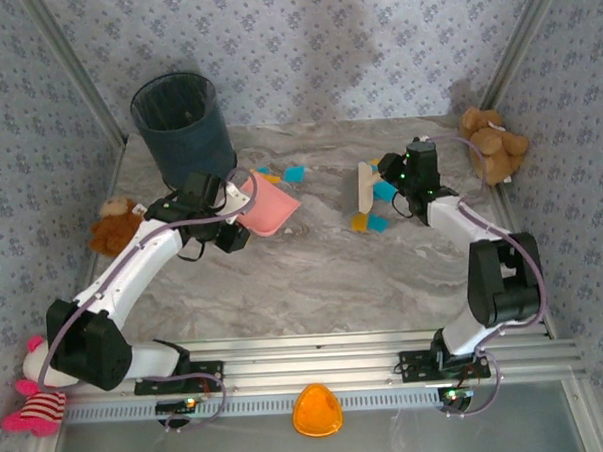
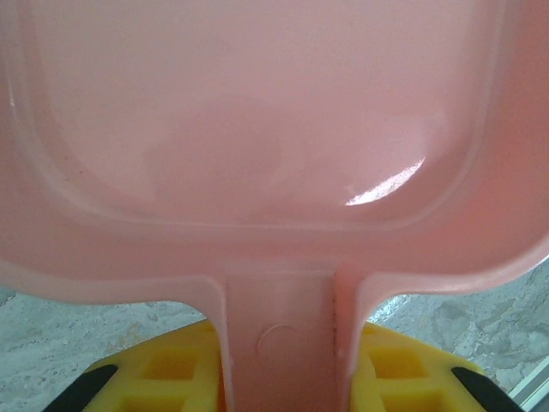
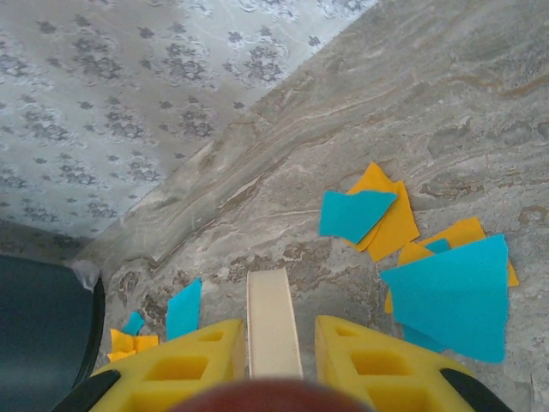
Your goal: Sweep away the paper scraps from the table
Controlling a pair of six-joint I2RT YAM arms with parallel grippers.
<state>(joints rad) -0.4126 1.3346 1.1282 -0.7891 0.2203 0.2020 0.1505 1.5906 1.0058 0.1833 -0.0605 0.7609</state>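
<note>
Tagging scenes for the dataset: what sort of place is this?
Probably a staged robot test cell, not a real room: marble-look table boxed in by wallpapered panels, ribbed metal rail along the near edge, teddy bear as clutter.

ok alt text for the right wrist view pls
Yellow fingers flank a flat cream handle over a marble table scattered with cyan and orange paper scraps. A dark bin sits lower left, below floral wallpaper.
</note>
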